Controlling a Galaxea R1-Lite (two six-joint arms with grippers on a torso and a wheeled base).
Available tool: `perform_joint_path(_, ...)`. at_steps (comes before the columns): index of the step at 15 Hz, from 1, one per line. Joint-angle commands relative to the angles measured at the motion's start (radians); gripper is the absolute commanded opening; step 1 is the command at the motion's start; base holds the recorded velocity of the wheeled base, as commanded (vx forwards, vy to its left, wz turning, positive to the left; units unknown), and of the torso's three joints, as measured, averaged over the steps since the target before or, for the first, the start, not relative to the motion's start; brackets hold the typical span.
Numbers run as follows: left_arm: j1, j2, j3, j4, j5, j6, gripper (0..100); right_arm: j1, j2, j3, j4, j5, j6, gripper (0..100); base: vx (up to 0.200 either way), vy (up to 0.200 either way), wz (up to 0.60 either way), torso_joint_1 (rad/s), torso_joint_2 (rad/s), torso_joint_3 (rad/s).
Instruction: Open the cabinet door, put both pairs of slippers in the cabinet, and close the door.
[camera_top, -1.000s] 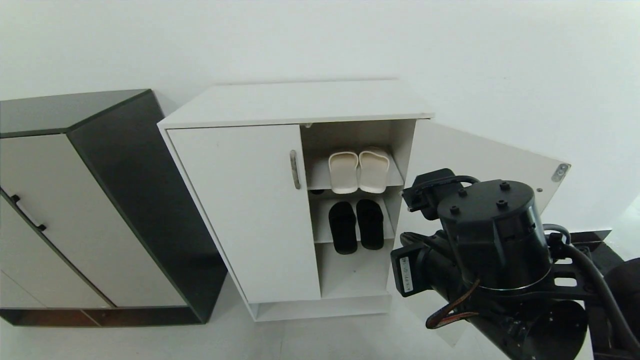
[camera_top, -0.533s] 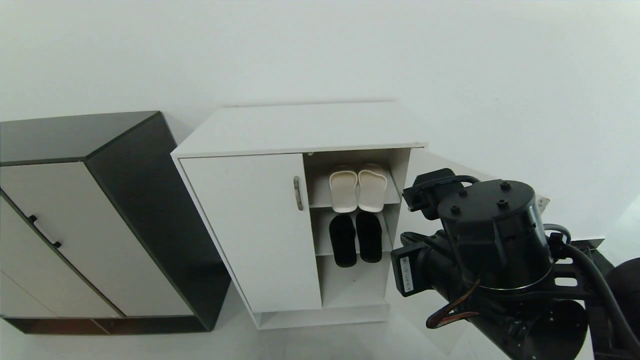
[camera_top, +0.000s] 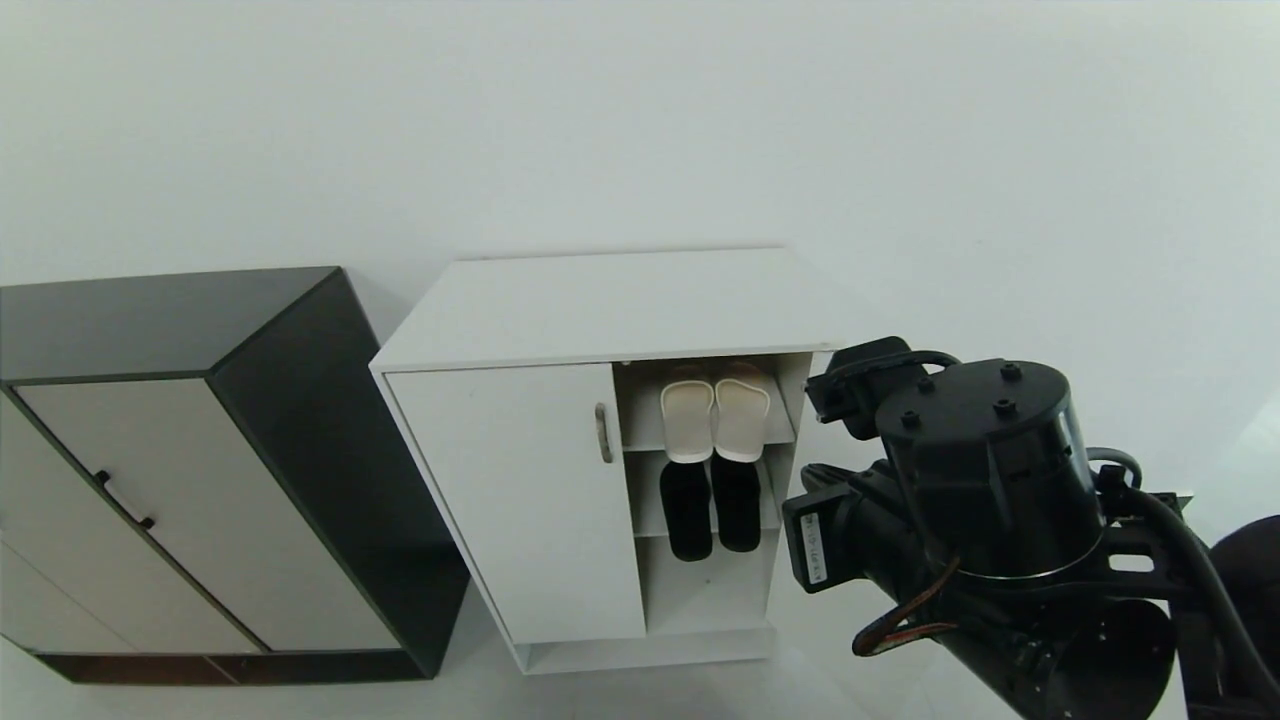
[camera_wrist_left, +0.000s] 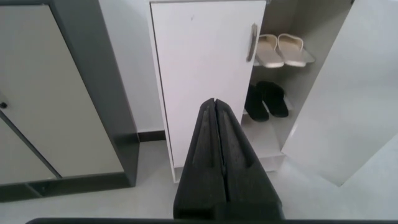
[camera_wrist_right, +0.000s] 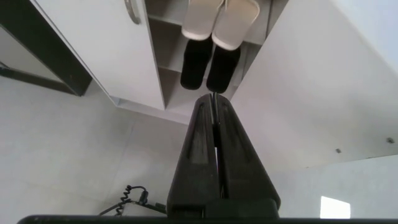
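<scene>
The white cabinet (camera_top: 610, 310) stands against the wall with its left door (camera_top: 525, 500) closed and its right door (camera_wrist_left: 348, 106) swung open. A pair of white slippers (camera_top: 715, 418) lies on the upper shelf, and a pair of black slippers (camera_top: 712, 505) on the shelf below. In the left wrist view my left gripper (camera_wrist_left: 215, 101) is shut and empty, held off in front of the closed door. My right gripper (camera_wrist_right: 213, 95) is shut and empty too, in front of the open compartment and beside the open door (camera_wrist_right: 311, 93), below the black slippers (camera_wrist_right: 210, 62).
A dark cabinet with pale doors (camera_top: 200, 470) stands just left of the white one. The closed door carries a metal handle (camera_top: 603, 432). A coiled cable (camera_wrist_right: 134, 198) lies on the pale floor in front of the cabinets.
The whole head picture has shifted: both cabinets now sit lower and smaller, so the camera has risen. The slippers and the doors stay as they were.
</scene>
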Motion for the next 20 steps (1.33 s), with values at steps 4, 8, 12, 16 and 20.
perform_joint_path(4, 0.000, 0.001, 0.000, 0.000, 0.000, -0.002, 0, -0.003, 0.000, -0.002, -0.001, 0.000, 0.000, 0, 0.000, 0.000, 0.00, 0.151, -0.34, -0.186)
perform_joint_path(8, 0.000, 0.001, 0.000, 0.000, 0.001, -0.002, 0, -0.006, 0.000, 0.000, -0.001, 0.000, 0.000, 0, 0.000, 0.000, -0.30, 0.011, -0.03, -0.013)
perform_joint_path(12, 0.000, 0.001, 0.000, 0.000, 0.001, -0.002, 0, -0.028, 0.001, -0.004, -0.002, 0.000, 0.000, 0, 0.000, 0.000, -0.60, 0.012, 0.00, -0.001)
perform_joint_path(16, 0.000, 0.001, 0.000, 0.000, 0.001, -0.002, 0, -0.149, 0.023, -0.020, -0.094, 0.046, -0.021, 0, 0.000, 0.000, 0.00, 0.000, 0.00, 0.000)
perform_joint_path(20, 0.000, 0.001, 0.000, 0.000, 0.001, -0.002, 0, -0.284, 0.089, -0.129, -0.105, 0.101, 0.019, 0, 0.000, 0.000, 0.00, 0.000, 0.00, 0.000)
